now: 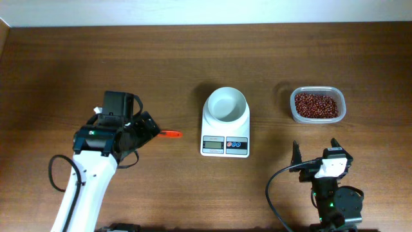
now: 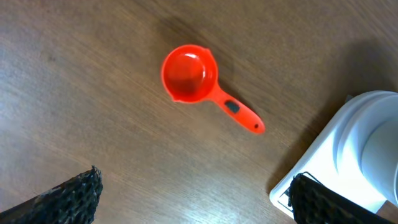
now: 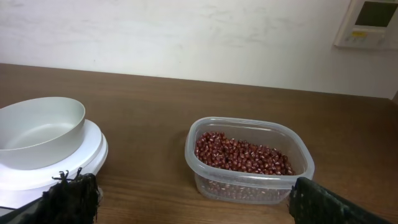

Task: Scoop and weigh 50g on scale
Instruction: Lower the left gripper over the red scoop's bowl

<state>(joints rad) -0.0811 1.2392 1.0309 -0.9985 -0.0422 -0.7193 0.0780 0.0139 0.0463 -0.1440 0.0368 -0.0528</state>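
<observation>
An orange scoop [image 2: 189, 73] lies on the table, empty cup up, handle pointing toward the scale. Overhead, only its handle [image 1: 170, 134] shows past my left gripper [image 1: 148, 129], which hovers above it, open and holding nothing [image 2: 196, 208]. The white scale [image 1: 225, 129] stands mid-table with an empty round white bowl [image 1: 225, 104] on it; its corner [image 2: 348, 168] shows in the left wrist view. My right gripper [image 1: 315, 148] is open and empty near the front edge, facing a clear tub of red beans [image 3: 249, 158], with the bowl [image 3: 37, 130] to its left.
The tub of beans [image 1: 317, 105] sits right of the scale, a short gap between them. Bare wooden tabletop [image 1: 77, 64] stretches to the left and back. A white wall with a mounted panel [image 3: 370, 22] rises behind the table.
</observation>
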